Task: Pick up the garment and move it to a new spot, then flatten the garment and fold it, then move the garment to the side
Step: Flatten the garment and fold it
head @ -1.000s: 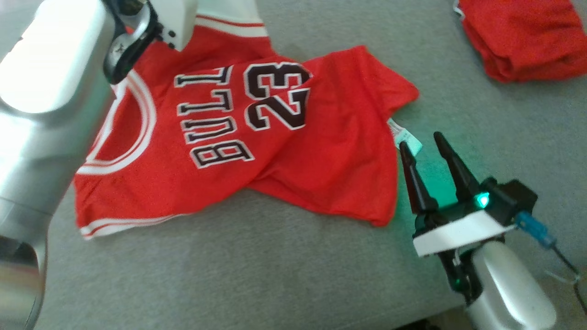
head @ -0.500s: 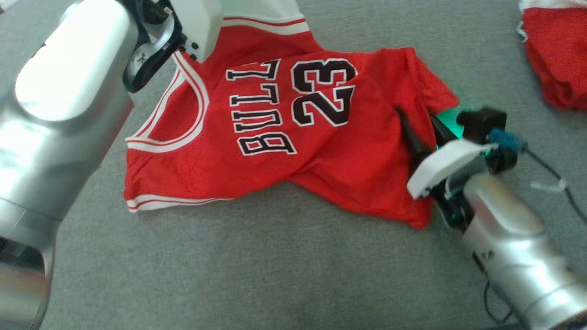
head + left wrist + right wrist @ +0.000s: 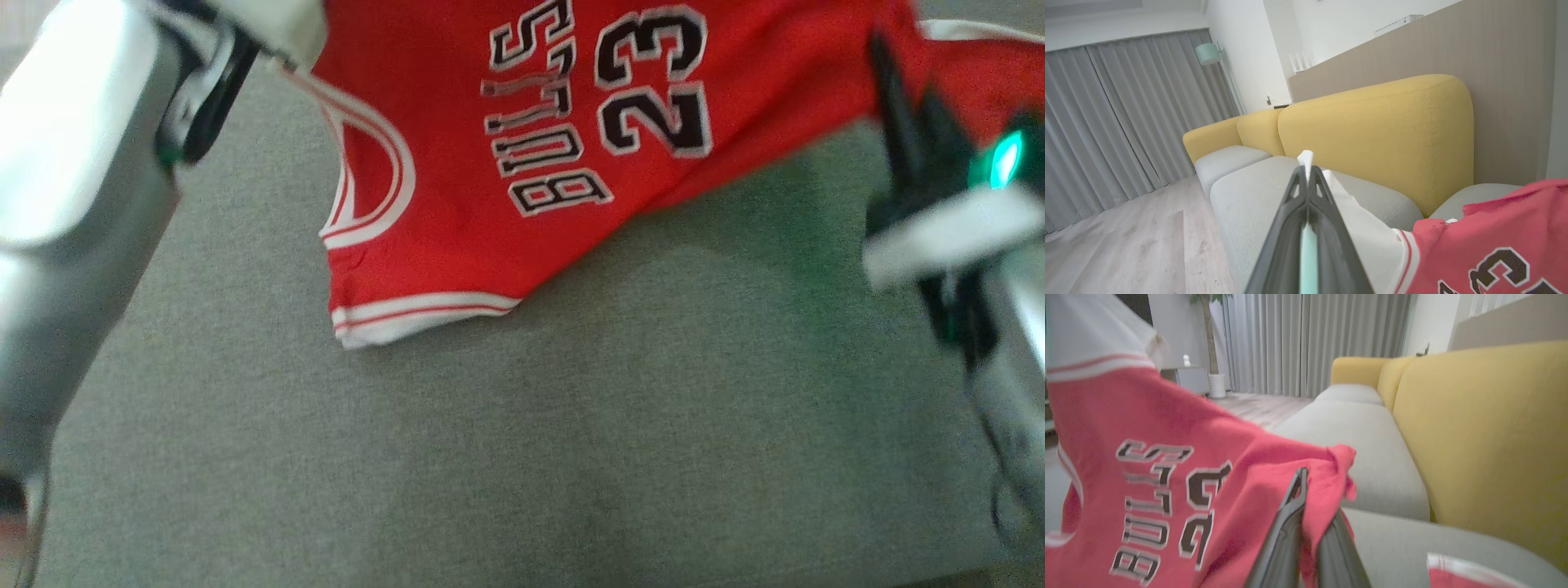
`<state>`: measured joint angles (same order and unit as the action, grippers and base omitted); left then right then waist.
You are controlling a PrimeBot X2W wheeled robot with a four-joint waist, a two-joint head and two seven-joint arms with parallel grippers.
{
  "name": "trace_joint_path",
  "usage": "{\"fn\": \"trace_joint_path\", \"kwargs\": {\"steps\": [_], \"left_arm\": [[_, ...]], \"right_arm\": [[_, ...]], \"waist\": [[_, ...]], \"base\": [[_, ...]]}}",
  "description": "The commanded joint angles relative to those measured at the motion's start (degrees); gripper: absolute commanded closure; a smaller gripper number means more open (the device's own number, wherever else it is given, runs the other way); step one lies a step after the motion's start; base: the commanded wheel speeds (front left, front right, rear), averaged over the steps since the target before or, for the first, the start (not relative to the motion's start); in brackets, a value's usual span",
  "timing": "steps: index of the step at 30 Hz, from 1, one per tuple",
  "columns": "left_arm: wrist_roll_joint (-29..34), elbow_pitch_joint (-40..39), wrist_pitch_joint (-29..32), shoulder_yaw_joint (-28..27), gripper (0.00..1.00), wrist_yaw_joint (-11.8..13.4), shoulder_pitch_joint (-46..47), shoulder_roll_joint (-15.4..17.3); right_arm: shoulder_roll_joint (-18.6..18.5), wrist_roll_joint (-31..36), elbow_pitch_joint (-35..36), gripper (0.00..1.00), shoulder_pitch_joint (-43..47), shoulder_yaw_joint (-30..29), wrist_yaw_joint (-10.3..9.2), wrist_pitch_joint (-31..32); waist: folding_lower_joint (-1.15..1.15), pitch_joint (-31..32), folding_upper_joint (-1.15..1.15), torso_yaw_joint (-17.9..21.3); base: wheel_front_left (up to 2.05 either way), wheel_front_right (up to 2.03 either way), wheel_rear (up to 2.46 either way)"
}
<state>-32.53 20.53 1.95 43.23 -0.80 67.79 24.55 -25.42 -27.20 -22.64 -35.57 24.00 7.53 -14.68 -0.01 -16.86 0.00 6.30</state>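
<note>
Head cam: red jersey (image 3: 522, 106) w/ black 23 + BULLS lettering is spread across the top of frame, approx 11 to 1 o'clock, up over the grey sofa seat (image 3: 522, 457). Its white-striped corner droops toward 7 o'clock. Can't tell if it touches the seat tbh, pic is blurry.

At 2 o'clock the right pincer (image 3: 910, 98) is pinched tight on the red edge of the jersey. Right wrist cam shows cloth bunched btwn the two dark fingers (image 3: 1290, 522), rest hanging off toward 9 o'clock.

Over on its own wrist cam the left pincer (image 3: 1306, 175) is clamped on the jersey's white trim, w/ a bit of white poking past the tips at 12 o'clock. Red body w/ the number is at 4 o'clock in that cam. Yellow backrest (image 3: 1372, 134) behind, grey curtains (image 3: 1126, 122) at 9 o'clock.
</note>
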Motion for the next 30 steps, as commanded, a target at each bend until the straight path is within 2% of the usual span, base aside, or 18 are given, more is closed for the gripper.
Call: {"fn": "trace_joint_path", "kwargs": {"steps": [1, 6, 10, 11, 12, 14, 16, 20, 25, 30], "left_arm": [[-1.0, -4.3, 0.3, -3.0, 1.00, 1.6, -2.5, 4.0], [-3.2, -17.6, 2.5, -4.2, 1.00, 8.3, -16.6, 10.6], [-3.7, -26.7, 2.5, -4.7, 1.00, 13.5, -26.3, 14.6], [-3.8, -28.4, 2.3, -4.8, 1.00, 14.6, -28.2, 15.2], [-3.6, -29.8, 2.0, -4.9, 1.00, 15.6, -29.8, 15.7], [-3.4, -31.8, 1.7, -5.1, 1.00, 17.5, -32.5, 16.7], [-3.4, -32.5, 1.5, -5.2, 1.00, 18.3, -33.6, 17.2], [-3.6, -34.8, 1.4, -5.6, 1.00, 20.1, -36.7, 18.6], [-3.2, -36.4, 1.6, -5.0, 1.00, 20.2, -36.3, 18.3], [-2.0, -36.6, 2.3, -3.4, 1.00, 19.2, -33.6, 16.2]], "right_arm": [[-2.5, 0.0, 3.0, 1.00, 6.9, 1.1, -0.04, -0.3], [-7.7, -0.8, 7.0, 1.00, 23.5, 4.4, -0.04, -0.3], [-6.5, -3.6, 6.2, 1.00, 32.8, 3.6, -0.04, 0.4], [-6.0, -3.8, 5.7, 0.74, 34.2, 3.2, -0.04, 0.8], [-5.4, -3.9, 5.6, 0.02, 35.2, 2.8, -0.04, 1.1], [-4.3, -5.0, 5.9, 0.00, 36.4, 1.1, -0.04, 1.3], [-4.2, -5.4, 6.4, 0.00, 36.8, -0.2, -0.04, 1.6], [-6.3, -6.4, 10.2, 0.00, 37.3, -6.7, -0.04, 3.3], [-9.3, -7.0, 15.3, 0.00, 33.4, -13.1, -0.04, 7.5], [-10.5, -9.1, 14.0, 0.00, 25.3, -11.6, -0.04, 13.6]], "waist": [[0.01, 0.4, 0.00, 0.3], [0.01, -0.1, 0.00, -0.4], [0.01, -1.0, 0.00, -0.6], [0.01, -1.2, 0.00, -0.8], [0.01, -1.3, 0.00, -0.9], [0.01, -1.3, 0.00, -1.1], [0.01, -1.2, 0.00, -1.2], [0.01, -1.1, 0.00, -1.9], [0.01, -2.2, 0.00, -3.5], [0.01, -4.1, 0.00, -5.6]], "base": [[0.00, 0.00, 0.00], [0.00, 0.00, 0.00], [0.00, 0.00, 0.00], [0.00, 0.00, 0.00], [0.00, 0.00, 0.00], [0.00, 0.00, 0.00], [0.00, 0.00, 0.00], [0.00, 0.00, 0.00], [0.00, 0.00, 0.00], [0.00, 0.00, 0.00]]}}
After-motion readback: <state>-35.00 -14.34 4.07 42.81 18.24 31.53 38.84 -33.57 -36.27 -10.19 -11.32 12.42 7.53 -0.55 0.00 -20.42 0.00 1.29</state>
